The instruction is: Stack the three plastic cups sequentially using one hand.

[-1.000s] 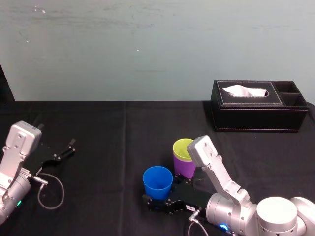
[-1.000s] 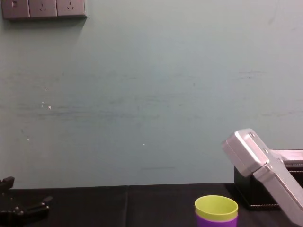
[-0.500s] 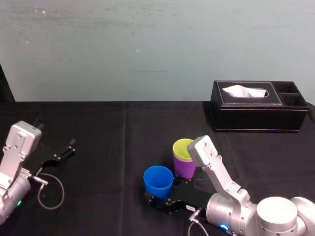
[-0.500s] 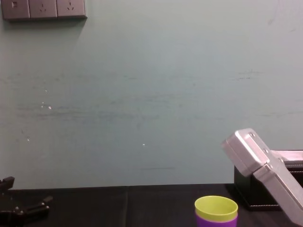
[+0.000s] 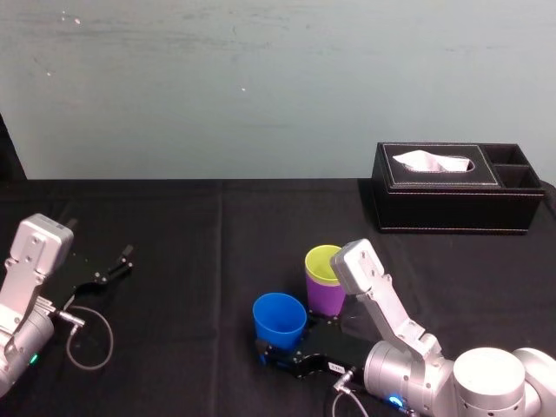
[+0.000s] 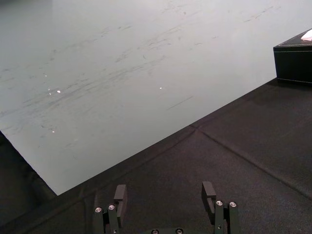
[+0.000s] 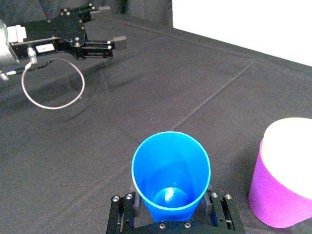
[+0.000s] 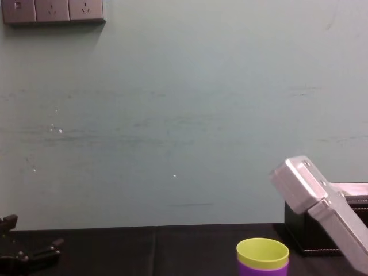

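A blue cup (image 5: 279, 317) (image 7: 170, 170) stands upright on the black table, just left of a purple cup (image 5: 327, 298) (image 7: 278, 195) with a yellow-green cup (image 5: 321, 260) (image 8: 263, 251) nested inside it. My right gripper (image 5: 278, 354) (image 7: 170, 214) reaches in low from the near side. Its two black fingers press the blue cup's base from either side, so it is shut on that cup. My left gripper (image 5: 122, 261) (image 6: 164, 195) is held open above the table at the far left, well away from the cups.
A black tissue box (image 5: 456, 187) stands at the table's back right. A looped cable (image 5: 91, 334) lies beside the left arm. The right arm's grey wrist module (image 5: 360, 269) rises just right of the nested cups. A pale wall closes off the back.
The right gripper's fingers have drawn in from wide open until they meet the blue cup's base. The cup has barely shifted. The left arm has stayed still.
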`<state>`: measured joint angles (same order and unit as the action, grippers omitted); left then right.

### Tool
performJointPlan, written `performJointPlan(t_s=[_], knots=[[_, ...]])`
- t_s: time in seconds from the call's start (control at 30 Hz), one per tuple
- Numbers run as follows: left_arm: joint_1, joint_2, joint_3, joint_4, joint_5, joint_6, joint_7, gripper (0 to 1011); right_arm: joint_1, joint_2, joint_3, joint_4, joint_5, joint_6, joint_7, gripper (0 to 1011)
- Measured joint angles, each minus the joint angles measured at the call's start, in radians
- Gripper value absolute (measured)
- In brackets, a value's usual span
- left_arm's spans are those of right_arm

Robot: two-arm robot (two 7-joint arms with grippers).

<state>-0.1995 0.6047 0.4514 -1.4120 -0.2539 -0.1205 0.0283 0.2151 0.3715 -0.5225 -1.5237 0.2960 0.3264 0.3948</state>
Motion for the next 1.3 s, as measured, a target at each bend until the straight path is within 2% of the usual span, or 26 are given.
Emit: performJointPlan(t_s=[0.33,0.77,1.03,1.3], knots=[[0.000,0.000,0.000,0.000,0.000,0.000,0.000,1000,-0.019,0.018,0.071,-0.069,0.072,0.006,0.002,708],[0.000,0.000,0.000,0.000,0.000,0.000,0.000,1000,0.032,0.065,0.090,-0.161,0.110,0.053,-0.006,708],[0.000,0.000,0.000,0.000,0.000,0.000,0.000,1000,0.085,0.093,0.108,-0.163,0.136,0.121,-0.019,708],[0.000,0.000,0.000,0.000,0.000,0.000,0.000,1000,0.111,0.104,0.111,-0.139,0.151,0.152,-0.035,708]])
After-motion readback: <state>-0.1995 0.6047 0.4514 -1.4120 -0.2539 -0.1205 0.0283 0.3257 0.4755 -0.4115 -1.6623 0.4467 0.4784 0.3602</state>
